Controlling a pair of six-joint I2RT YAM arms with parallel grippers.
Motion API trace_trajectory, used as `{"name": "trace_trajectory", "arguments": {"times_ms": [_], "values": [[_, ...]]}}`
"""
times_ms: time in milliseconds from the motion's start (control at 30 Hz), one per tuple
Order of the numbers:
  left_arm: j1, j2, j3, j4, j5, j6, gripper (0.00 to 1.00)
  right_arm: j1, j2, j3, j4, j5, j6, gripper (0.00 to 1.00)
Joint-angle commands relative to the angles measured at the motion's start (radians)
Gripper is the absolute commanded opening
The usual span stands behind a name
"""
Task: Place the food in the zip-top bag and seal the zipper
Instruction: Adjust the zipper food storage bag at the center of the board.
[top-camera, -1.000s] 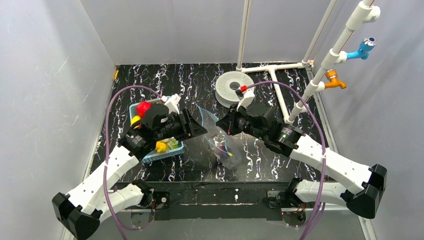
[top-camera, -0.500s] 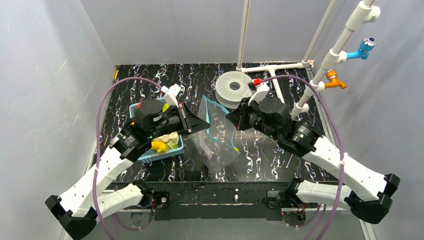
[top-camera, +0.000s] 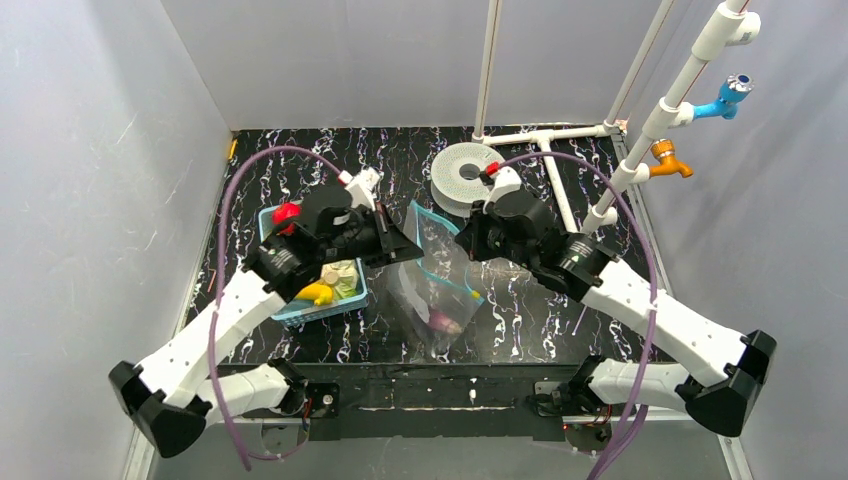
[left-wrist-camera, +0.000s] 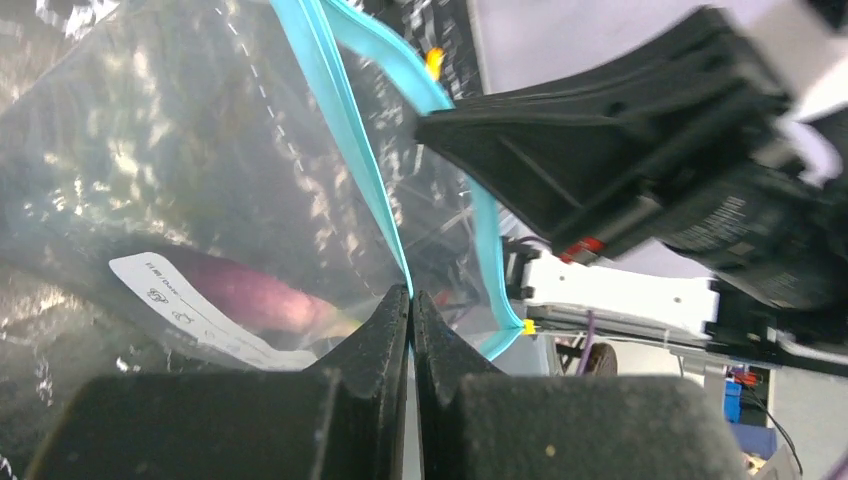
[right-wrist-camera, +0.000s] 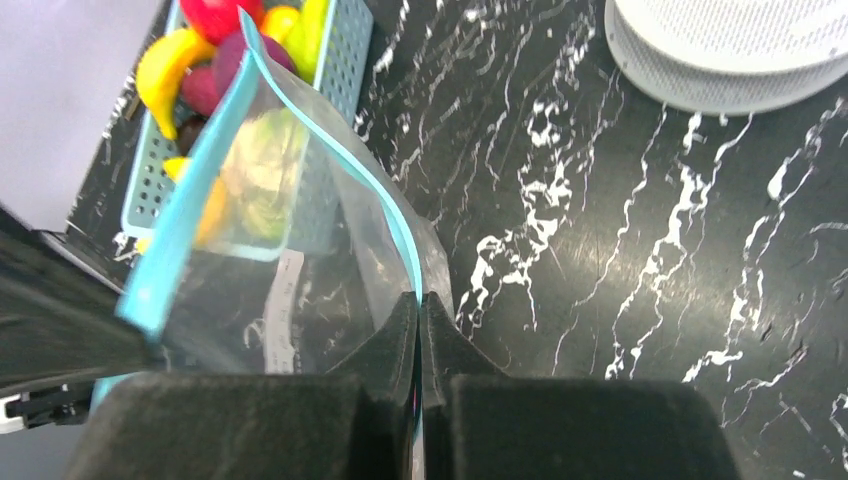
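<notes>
Your left gripper (left-wrist-camera: 409, 335) and right gripper (right-wrist-camera: 420, 340) are both clamped tight on the bag's (top-camera: 436, 285) zipper (left-wrist-camera: 340, 120), with the bag held up between them. Pull unevenly and the strip may slip out, dropping the eggplant (top-camera: 444, 322) inside.

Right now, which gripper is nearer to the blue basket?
Left. The left gripper pinches the zip-top bag at one edge, close beside the blue basket. The right gripper pinches the opposite edge, with the bag's mouth between it and the basket.
</notes>
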Motion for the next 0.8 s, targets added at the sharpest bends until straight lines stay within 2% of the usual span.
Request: {"name": "trace_trajectory", "arguments": {"times_ms": [0,100,233,400,533,633,767], "values": [[0.002,-0.110,0.095,0.020,-0.060,0.057,0.00,-0.003,-0.043,0.083,0.074,0.029,-0.075,0.01],[0.002,-0.103,0.074,-0.015,-0.103,0.033,0.00,-0.004,-0.056,0.079,0.087,0.032,-0.062,0.01],[0.002,-0.090,-0.050,-0.009,-0.104,-0.039,0.00,-0.005,-0.083,-0.029,0.137,0.008,-0.029,0.01],[0.004,-0.076,-0.166,0.038,-0.085,-0.086,0.00,-0.004,-0.025,-0.028,0.063,0.025,-0.007,0.01],[0.002,-0.057,-0.065,0.049,-0.033,-0.049,0.00,-0.003,-0.029,0.057,0.013,0.039,-0.038,0.01],[0.002,-0.047,0.016,0.010,-0.053,-0.017,0.00,-0.003,-0.047,0.090,-0.006,0.042,-0.051,0.01],[0.003,-0.048,0.001,-0.007,-0.099,0.002,0.00,-0.003,-0.055,0.063,0.004,0.040,-0.052,0.01]]}}
